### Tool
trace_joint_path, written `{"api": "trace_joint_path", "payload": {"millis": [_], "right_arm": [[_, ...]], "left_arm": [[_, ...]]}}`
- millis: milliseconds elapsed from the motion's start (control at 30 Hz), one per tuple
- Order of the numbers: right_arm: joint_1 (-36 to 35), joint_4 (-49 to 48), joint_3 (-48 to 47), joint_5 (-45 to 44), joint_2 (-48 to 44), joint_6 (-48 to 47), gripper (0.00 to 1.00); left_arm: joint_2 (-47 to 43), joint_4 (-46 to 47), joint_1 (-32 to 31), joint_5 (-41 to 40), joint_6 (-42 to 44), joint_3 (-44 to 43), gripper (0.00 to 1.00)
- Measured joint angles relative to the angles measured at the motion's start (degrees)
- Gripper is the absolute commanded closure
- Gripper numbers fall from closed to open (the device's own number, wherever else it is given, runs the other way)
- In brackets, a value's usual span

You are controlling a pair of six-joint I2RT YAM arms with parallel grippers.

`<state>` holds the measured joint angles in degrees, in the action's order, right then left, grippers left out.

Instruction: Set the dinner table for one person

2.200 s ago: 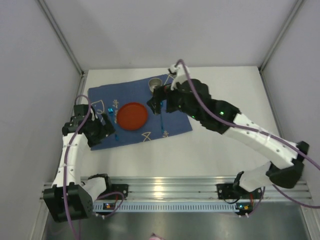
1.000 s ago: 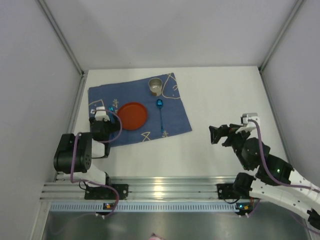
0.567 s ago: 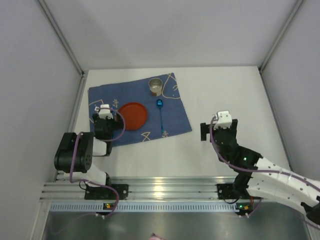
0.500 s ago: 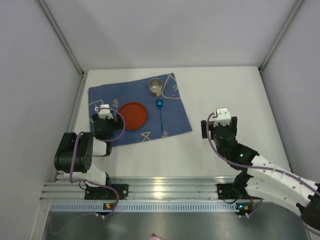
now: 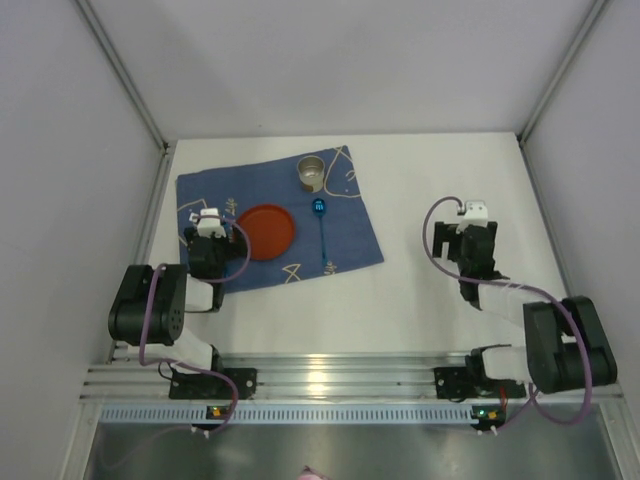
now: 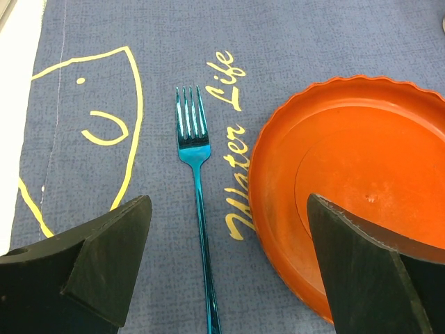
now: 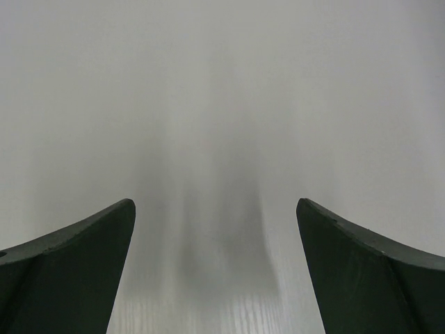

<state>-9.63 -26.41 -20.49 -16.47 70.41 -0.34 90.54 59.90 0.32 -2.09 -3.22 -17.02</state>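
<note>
The white dinner table (image 5: pixel 440 170) carries a dark blue cloth (image 5: pixel 352 238) at the back left. On the cloth lie an orange plate (image 5: pixel 265 232), a blue spoon (image 5: pixel 322 232) to its right and a metal cup (image 5: pixel 312 171) behind it. A blue fork (image 6: pixel 194 149) lies left of the plate (image 6: pixel 354 202) in the left wrist view. My left gripper (image 5: pixel 206 238) is open and empty, low over the fork's handle (image 6: pixel 228 209). My right gripper (image 5: pixel 468 238) is open and empty over bare table (image 7: pixel 215 209) at the right.
Grey walls close in the table on the left, back and right. The aluminium rail (image 5: pixel 330 380) with both arm bases runs along the near edge. Both arms are folded back near their bases.
My right arm has drawn back from the spoon and cup to a folded pose at the right, its gripper swinging right. My left arm folded back earlier and has stayed still since.
</note>
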Motion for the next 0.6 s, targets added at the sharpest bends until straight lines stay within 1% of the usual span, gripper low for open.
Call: {"api": "trace_joint_path", "payload": {"millis": [100,200,267,400,500,600], "right_arm": [[3.08,-5.81,-0.44,7.26,6.36,0.59,0.0],[3.89,-6.49,-3.3,11.52,10.12,1.9,0.0],[4.35,-7.61,-4.83,13.88,11.06,2.54,0.0],[4.61,-13.16,-2.4,16.61,8.72,2.95,0.0],[5.38,-16.09,1.97,16.2,5.03,2.75,0.0],[7.67,-18.95,4.28,16.13,3.72,0.7,0.0]], "left_arm": [[0.0,0.0,0.0,-0.11,0.0,0.0,0.02],[0.0,0.0,0.0,-0.13,0.0,-0.02,0.02],[0.0,0.0,0.0,-0.13,0.0,-0.02,0.01],[0.0,0.0,0.0,-0.13,0.0,-0.02,0.02],[0.0,0.0,0.0,-0.13,0.0,-0.02,0.02],[0.0,0.0,0.0,-0.13,0.0,-0.02,0.02]]}}
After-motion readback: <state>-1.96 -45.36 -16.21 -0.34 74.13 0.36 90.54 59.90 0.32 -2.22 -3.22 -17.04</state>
